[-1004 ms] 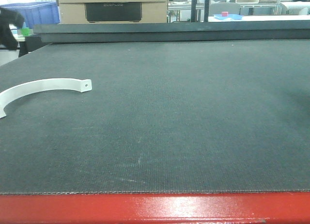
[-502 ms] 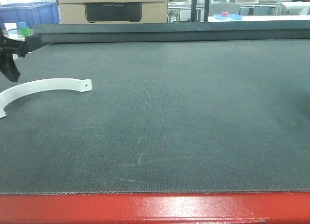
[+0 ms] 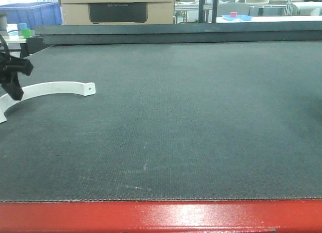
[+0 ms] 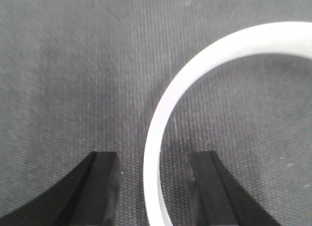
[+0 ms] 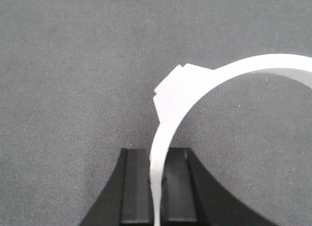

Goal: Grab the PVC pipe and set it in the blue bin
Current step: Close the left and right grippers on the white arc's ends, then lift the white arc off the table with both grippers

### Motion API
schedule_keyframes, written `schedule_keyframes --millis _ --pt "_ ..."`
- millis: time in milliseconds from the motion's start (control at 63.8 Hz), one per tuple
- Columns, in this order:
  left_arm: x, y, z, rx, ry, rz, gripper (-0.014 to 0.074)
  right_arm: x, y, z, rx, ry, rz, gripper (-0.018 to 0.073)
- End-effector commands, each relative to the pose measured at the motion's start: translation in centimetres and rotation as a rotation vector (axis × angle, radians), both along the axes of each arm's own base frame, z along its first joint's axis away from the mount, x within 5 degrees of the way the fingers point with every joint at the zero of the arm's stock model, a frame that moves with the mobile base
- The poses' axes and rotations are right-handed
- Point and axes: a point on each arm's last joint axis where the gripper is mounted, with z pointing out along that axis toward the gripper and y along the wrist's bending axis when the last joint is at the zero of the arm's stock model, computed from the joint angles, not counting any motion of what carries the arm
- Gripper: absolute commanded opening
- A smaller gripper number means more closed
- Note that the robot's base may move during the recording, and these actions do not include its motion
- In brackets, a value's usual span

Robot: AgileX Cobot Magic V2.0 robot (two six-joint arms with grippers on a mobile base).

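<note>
PVC pipe (image 3: 55, 86): you will find it on the left side of the dark mat (image 3: 191, 132), past the red table edge (image 3: 161, 215) that runs nearest the front camera. It rests on the mat as a white half-ring arc. The end with the small hole points toward the table's middle, and the other end runs off the left border of the view.

Left gripper (image 4: 153, 160): it is low over the left part of that arc. Your wrist view shows the black fingers (image 4: 97, 187) spread wide, one on each side of the strip. Mat shows in the gap on both sides, so neither finger touches the strip.

Right gripper (image 5: 157, 155): the jaws are nearly together and pinch a second white arc (image 5: 168, 104), whose squared, stepped end stands up in front of the wrist camera. I cannot tell whether this piece touches the mat. This gripper falls outside the front view.

Far side: a raised dark rail (image 3: 176, 32) closes off the mat. Behind it at far left stands the blue bin (image 3: 35, 16), well apart from the pipe. Cardboard boxes (image 3: 75, 14) are stacked just to its right.
</note>
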Motion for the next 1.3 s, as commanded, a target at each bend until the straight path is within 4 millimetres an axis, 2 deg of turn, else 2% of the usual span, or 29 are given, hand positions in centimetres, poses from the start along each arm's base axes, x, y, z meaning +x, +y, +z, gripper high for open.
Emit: schedule_keyframes --millis 0,298,376,439,580,847,1051,1286 --pt "0.3 0.2 -0.1 -0.002 -0.01 0.008 0.0253 0.0 -0.1 0.6 -0.008 -0.033 -0.002 -0.0169" --pt "0.6 0.1 -1.4 -0.007 0.019 0.009 0.0246 0.0 -0.1 0.7 -0.011 -0.047 -0.005 -0.0169" --pt "0.6 0.1 -1.4 -0.007 0.014 0.009 0.0203 0.1 -0.1 0.8 -0.012 -0.052 -0.006 -0.0169" --pt "0.7 0.1 -1.5 -0.007 0.01 0.009 0.0136 0.1 -0.1 0.8 -0.012 -0.054 -0.006 -0.0169" --pt "0.8 0.1 -1.4 -0.007 -0.004 0.009 -0.0109 0.1 -0.1 0.8 -0.013 -0.059 -0.007 -0.0169" --pt "1.1 0.1 -1.0 -0.007 -0.036 0.009 -0.0111 0.1 0.0 0.8 0.011 -0.061 -0.009 -0.0169" --pt "0.8 0.1 1.3 -0.008 -0.117 0.009 -0.0111 -0.5 0.1 1.9 -0.005 -0.122 -0.01 -0.0169" --pt "-0.9 0.1 7.0 -0.01 -0.269 0.008 -0.0111 -3.0 0.4 4.6 -0.035 -0.257 -0.008 -0.0169"
